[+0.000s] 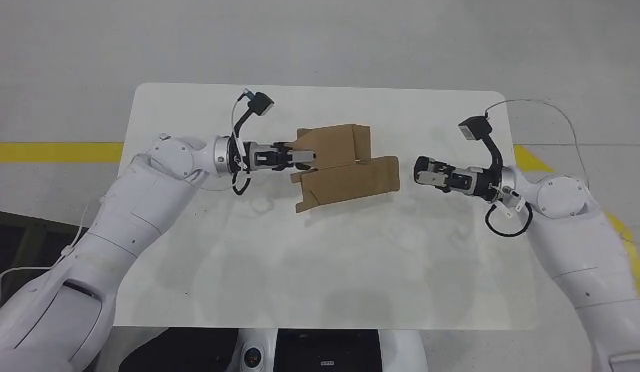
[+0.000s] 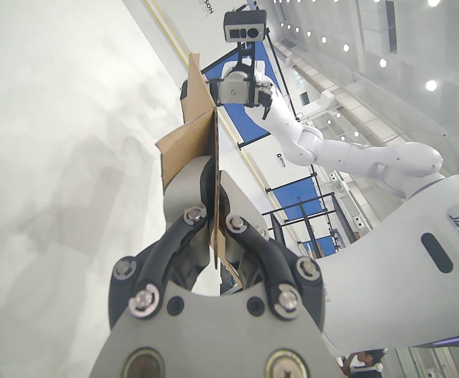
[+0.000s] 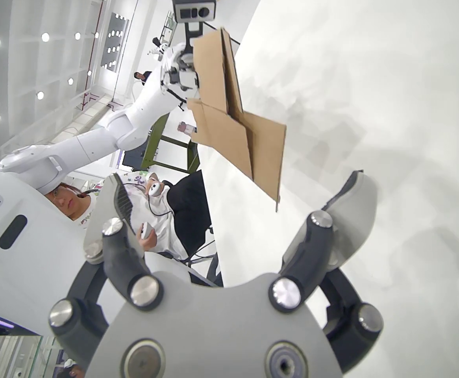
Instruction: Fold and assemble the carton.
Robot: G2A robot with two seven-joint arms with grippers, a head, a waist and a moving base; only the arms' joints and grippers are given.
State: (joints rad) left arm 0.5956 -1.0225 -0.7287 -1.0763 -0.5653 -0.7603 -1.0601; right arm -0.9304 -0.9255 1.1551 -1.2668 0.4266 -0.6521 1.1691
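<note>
Left gripper (image 1: 303,157) is clamping one edge of the partly folded brown carton (image 1: 345,172), which is sitting over the middle of the white surface (image 1: 330,282). Right gripper (image 1: 418,169) is hanging just beside the carton's opposite edge, spread wide, holding nothing.

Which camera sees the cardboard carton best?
The top view: the whole carton shows, its panels spread out. The left wrist view sees it edge-on, pinched in the left claw. The right wrist view shows its panels from one end, beyond the open right claw.
</note>
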